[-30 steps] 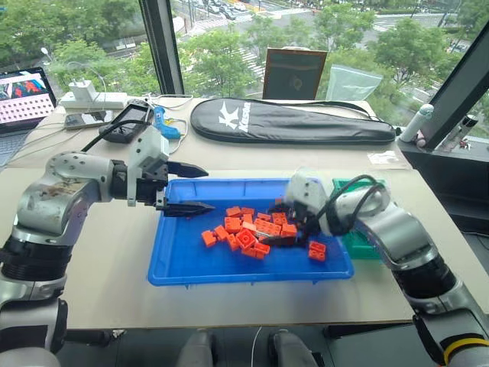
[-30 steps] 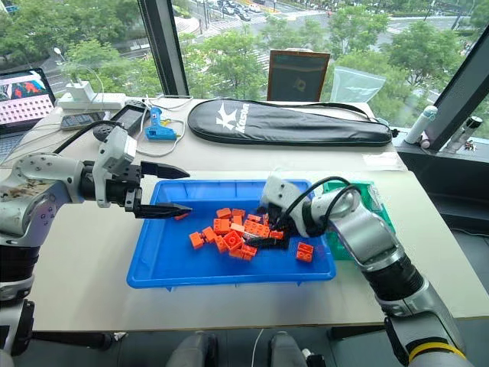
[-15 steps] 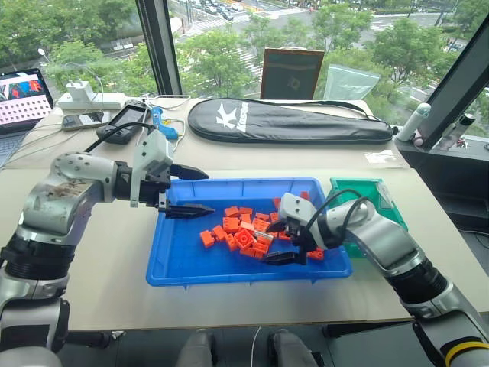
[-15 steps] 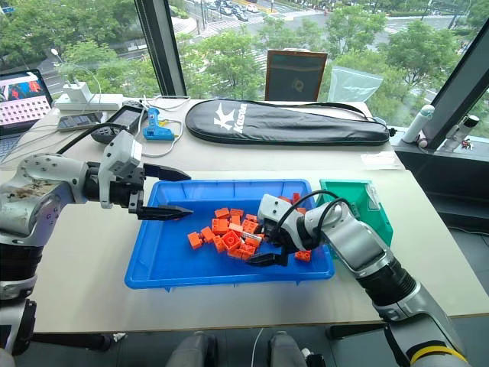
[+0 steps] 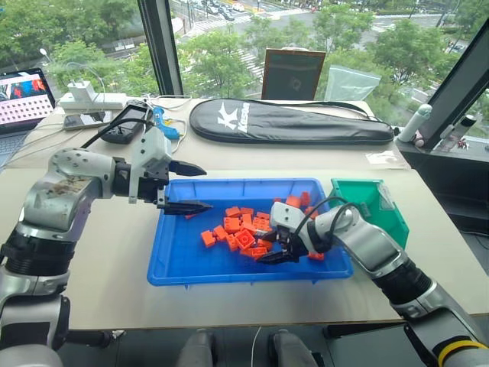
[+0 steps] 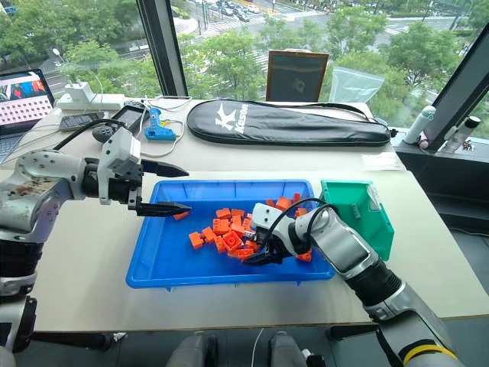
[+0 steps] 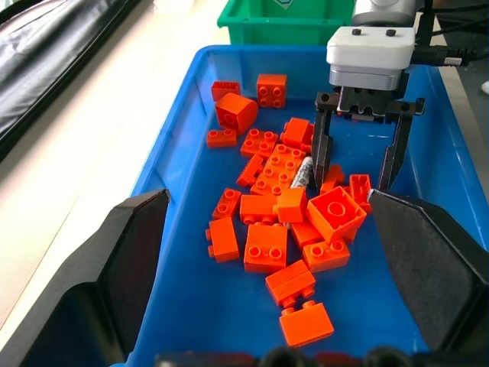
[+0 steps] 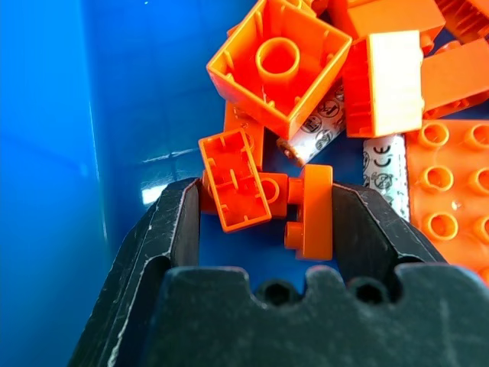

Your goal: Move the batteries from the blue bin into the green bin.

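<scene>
Right gripper (image 8: pixel 263 210) is down in the brick pile, jaws partly closed, with two small orange bricks (image 8: pixel 237 191) wedged between the fingers (image 8: pixel 172 229). We can't call it a firm grip, and it isn't on a battery. The batteries (image 8: pixel 321 130) lie just past the fingertips, white-grey cylinders half buried under bricks; from the left wrist one battery (image 7: pixel 303 174) shows among the bricks just left of the right gripper's two fingers. All of this sits in the right half of the blue bin (image 5: pixel 179 264).

Left gripper (image 5: pixel 183 187) hovers over the bin's far-left corner, jaws wide open, holding nothing, well apart from the pile.

Green bin (image 5: pixel 372 206) stands just beside the blue bin's right end, tilted. We can't see any battery in it.

Risks as we read them:
- Closing further from here clamps bricks, not a battery, so we'd carry the wrong part to the green bin.
- Bricks jammed between the fingers keep the jaws off the battery; the slim round body can roll or squirt sideways under a glancing pinch.
- The big upturned brick (image 8: pixel 279 65) lies over the battery, so a lift could drag it along and scatter the pile.
- The green bin is close to the right arm; an elbow swing could knock it over.
</scene>
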Controlling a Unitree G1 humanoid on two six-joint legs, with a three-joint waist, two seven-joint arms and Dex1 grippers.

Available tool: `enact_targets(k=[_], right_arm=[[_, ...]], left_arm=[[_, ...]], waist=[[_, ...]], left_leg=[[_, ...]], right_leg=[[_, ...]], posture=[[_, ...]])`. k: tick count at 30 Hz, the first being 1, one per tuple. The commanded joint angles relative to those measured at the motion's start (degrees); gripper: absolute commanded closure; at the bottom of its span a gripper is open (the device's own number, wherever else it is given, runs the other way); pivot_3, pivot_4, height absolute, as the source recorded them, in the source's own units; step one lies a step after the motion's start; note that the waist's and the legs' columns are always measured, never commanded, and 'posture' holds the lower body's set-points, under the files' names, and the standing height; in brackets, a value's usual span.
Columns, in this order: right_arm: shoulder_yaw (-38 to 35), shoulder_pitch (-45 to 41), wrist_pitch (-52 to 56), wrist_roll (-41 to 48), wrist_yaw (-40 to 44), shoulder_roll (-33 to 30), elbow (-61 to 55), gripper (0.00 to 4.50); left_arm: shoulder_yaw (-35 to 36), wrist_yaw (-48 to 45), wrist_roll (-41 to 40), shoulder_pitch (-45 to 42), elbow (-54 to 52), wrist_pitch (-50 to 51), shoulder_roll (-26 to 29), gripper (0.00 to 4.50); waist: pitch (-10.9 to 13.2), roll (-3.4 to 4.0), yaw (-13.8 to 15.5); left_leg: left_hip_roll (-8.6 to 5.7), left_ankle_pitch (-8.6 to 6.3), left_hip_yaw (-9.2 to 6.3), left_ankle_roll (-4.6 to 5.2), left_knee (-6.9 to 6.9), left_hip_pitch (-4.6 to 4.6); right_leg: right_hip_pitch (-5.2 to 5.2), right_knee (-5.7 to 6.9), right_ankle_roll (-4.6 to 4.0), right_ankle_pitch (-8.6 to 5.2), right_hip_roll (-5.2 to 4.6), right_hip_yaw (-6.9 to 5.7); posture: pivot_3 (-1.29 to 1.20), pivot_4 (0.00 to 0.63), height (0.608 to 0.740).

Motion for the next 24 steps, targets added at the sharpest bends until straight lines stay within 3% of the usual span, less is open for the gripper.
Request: enact_targets(k=[1,11,17,24], right_arm=[[0.15,-0.43,-0.55,-1.89,-0.59,0.13,1.32,2.22],[-7.05,-4.60,-0.25,0.99,3.18,-5.48,-2.45,2.22],[-8.64,-7.77,-5.30,-4.24,0.07,-8.74,8.38,2.22],[-8.56,-11.12,-13.19,-11.39,-5.97,-7.28,20.13,2.22]], left_arm=[[0.53,-0.30,0.11,-1.46,-0.47,-1.11,0.04,0.00],[0.61,0.13,0.13,-1.48,-0.74,-0.74,-0.32,0.00],[0.27,0.42,0.57,-1.83,0.06,-1.18,-1.04,0.00],[0.74,1.02,0.03,-2.62,-0.02,-0.68,-2.64,0.00]], waist=[[0.00,0.00,-0.02],[0.00,0.00,0.02],[0.00,0.00,-0.01],[0.00,0.00,-0.03]], left_leg=[[0.00,0.00,0.00,0.00,0.00,0.01],[0.00,0.00,0.02,0.00,0.02,-0.02],[0.00,0.00,0.01,0.00,-0.01,-0.01],[0.00,0.00,0.02,0.00,-0.02,-0.02]], right_leg=[[0.00,0.00,0.00,0.00,0.00,0.00],[-0.03,0.01,0.00,0.00,-0.02,0.01],[-0.02,-0.01,0.00,0.00,0.00,-0.01],[-0.05,-0.01,0.00,0.00,0.00,0.01]], posture=[[0.00,0.150,0.734],[0.00,0.150,0.734],[0.00,0.150,0.734],[0.00,0.150,0.734]])
